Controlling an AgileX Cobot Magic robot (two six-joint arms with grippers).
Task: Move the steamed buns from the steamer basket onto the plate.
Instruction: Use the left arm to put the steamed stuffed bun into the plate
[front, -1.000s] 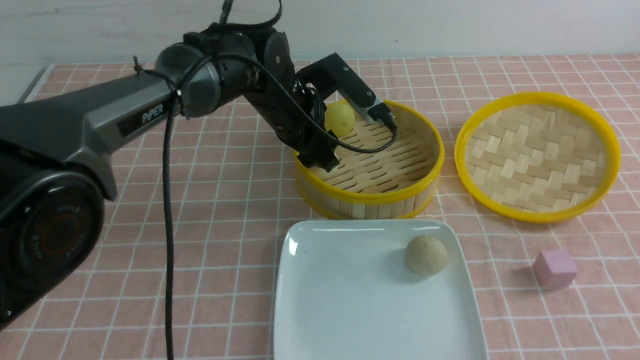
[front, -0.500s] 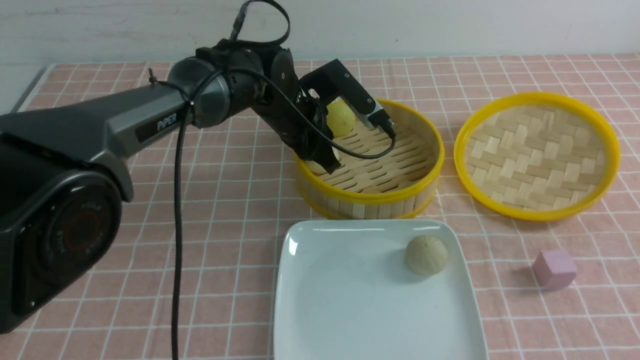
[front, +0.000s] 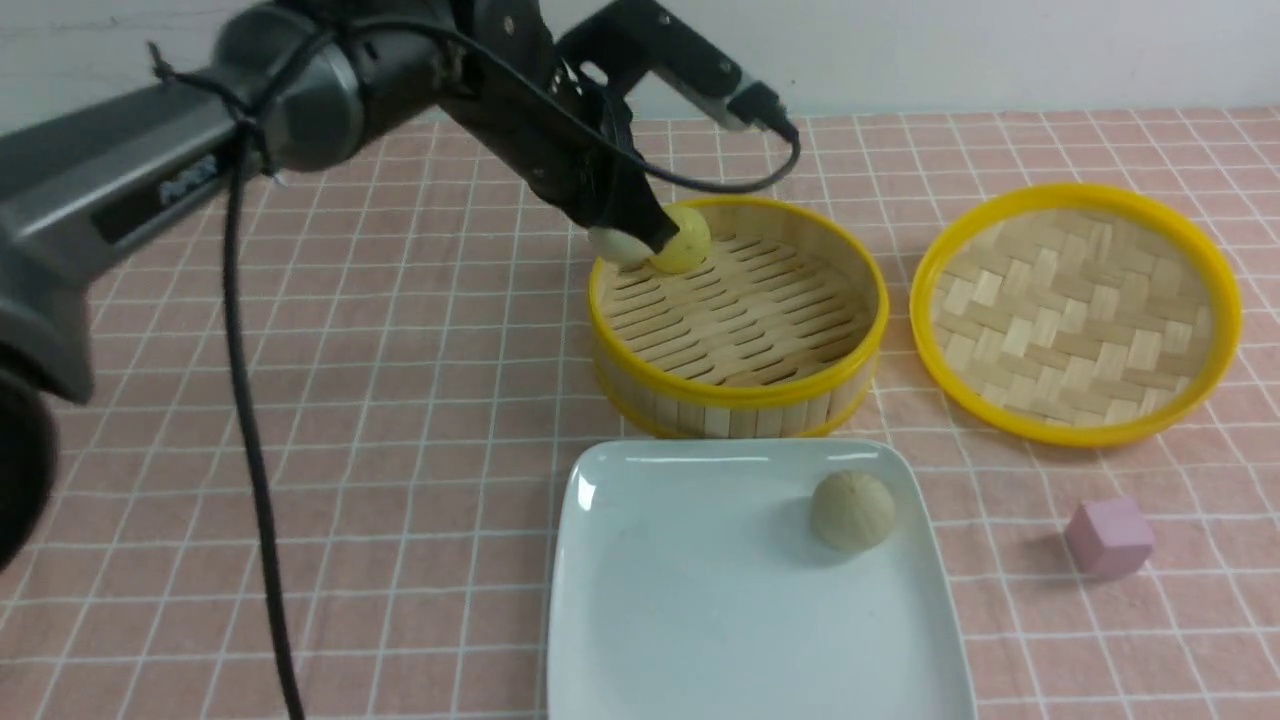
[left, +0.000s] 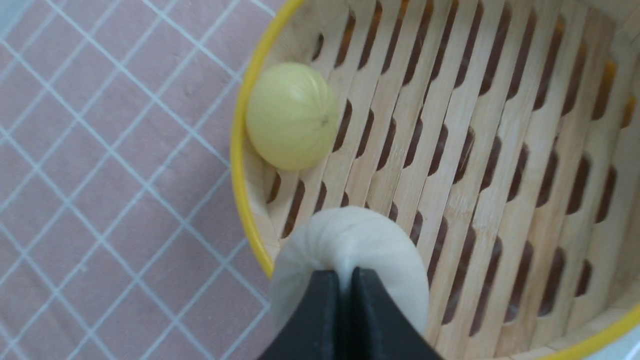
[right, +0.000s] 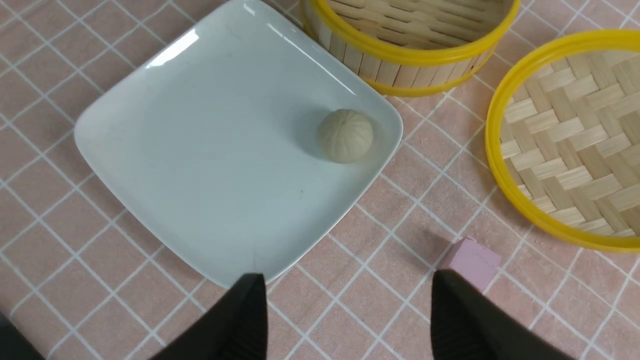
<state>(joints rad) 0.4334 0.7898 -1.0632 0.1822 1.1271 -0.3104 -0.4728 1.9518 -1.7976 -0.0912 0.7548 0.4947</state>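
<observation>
I counted 3 steamed buns (front: 851, 510) (front: 688, 240) (front: 608, 246), 1 steamer basket (front: 740, 408), 1 plate (front: 700, 610), 1 woven lid (front: 1075, 310) and 1 pink cube (front: 1108, 537) in front of me.

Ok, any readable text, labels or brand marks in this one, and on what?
On the left arm's grey link: white lettering, too blurred to read.
Nothing written shows on the plate, the steamer basket, the lid or the pink cube.

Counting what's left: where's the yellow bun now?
Front view: the yellow bun lies in the steamer basket, against its far left wall, beside the pale bun in the left gripper.
</observation>
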